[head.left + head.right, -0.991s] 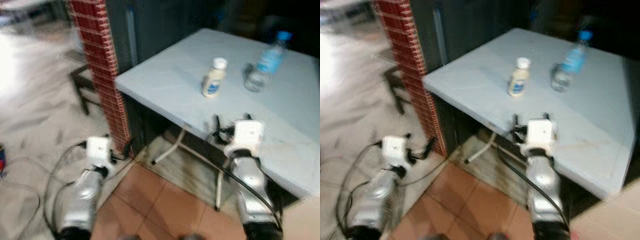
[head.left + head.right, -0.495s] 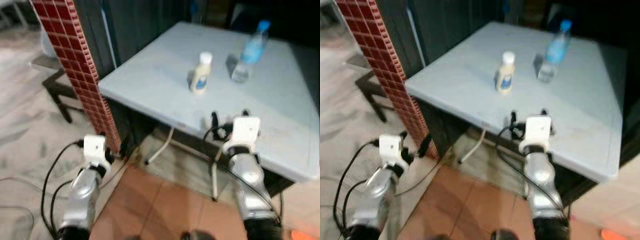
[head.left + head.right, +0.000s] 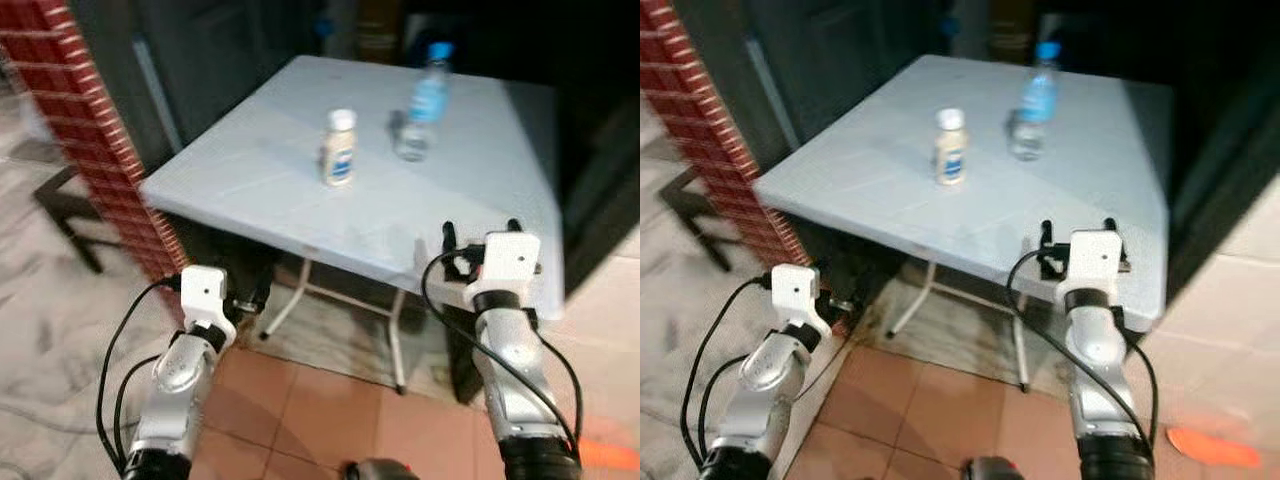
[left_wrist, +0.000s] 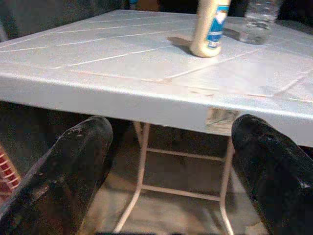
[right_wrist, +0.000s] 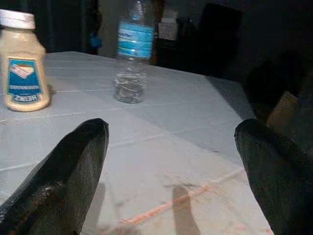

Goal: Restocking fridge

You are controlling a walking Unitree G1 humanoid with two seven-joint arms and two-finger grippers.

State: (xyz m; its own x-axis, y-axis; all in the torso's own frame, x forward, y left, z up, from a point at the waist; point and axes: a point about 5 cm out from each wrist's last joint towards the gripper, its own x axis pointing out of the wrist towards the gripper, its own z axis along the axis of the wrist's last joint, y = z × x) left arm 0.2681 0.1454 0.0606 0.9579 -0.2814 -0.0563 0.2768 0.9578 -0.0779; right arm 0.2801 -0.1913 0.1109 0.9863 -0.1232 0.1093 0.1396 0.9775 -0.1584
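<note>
A cream sauce bottle (image 3: 338, 148) with a white cap and blue label stands upright on a pale plastic table (image 3: 240, 175). Just behind it and to the right is a clear water bottle (image 3: 421, 113) with a blue cap and label. My right gripper (image 3: 480, 232) hovers open over the table's near edge, with both bottles (image 5: 23, 61) (image 5: 132, 54) well ahead of its fingers. Lower down, my left gripper (image 3: 252, 300) is open and level with the table's front rim (image 4: 146, 100), holding nothing.
A red brick pillar (image 3: 85, 150) rises at the left of the table, with a dark stool (image 3: 65, 205) beyond it. White folding legs (image 3: 292, 300) stand under the table. The floor is terracotta tile (image 3: 320, 420). Dark furniture lies behind the table.
The whole view has swung, so the table and bottles now sit more central and the pillar further left. Both arms keep the same pose, fingers open.
</note>
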